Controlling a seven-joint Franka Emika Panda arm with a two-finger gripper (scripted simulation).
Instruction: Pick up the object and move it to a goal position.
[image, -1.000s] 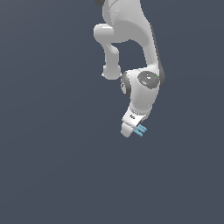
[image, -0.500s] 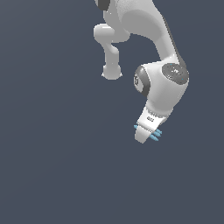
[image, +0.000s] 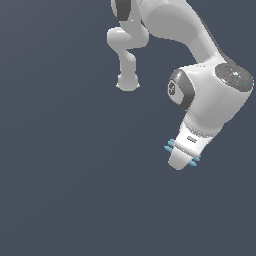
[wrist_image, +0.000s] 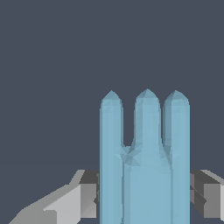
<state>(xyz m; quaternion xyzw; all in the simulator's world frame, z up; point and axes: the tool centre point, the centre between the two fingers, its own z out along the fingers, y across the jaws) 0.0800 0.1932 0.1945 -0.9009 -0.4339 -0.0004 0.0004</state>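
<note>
Plain slate-grey background all round; no surface edge or goal marker visible. Arm reaches down at the exterior view's right, claw (image: 181, 159) low on the wrist. Pale blue three-pronged object (wrist_image: 144, 157) sits between the grey fingers (wrist_image: 83, 194), claw pinching it on both sides. Judged: carry step, object lifted clear. Next move calls for a steady transit to the goal, grip kept firm.

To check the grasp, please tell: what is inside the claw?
A light blue three-pronged object sits between the claw fingers. Its lower part is out of frame.
</note>
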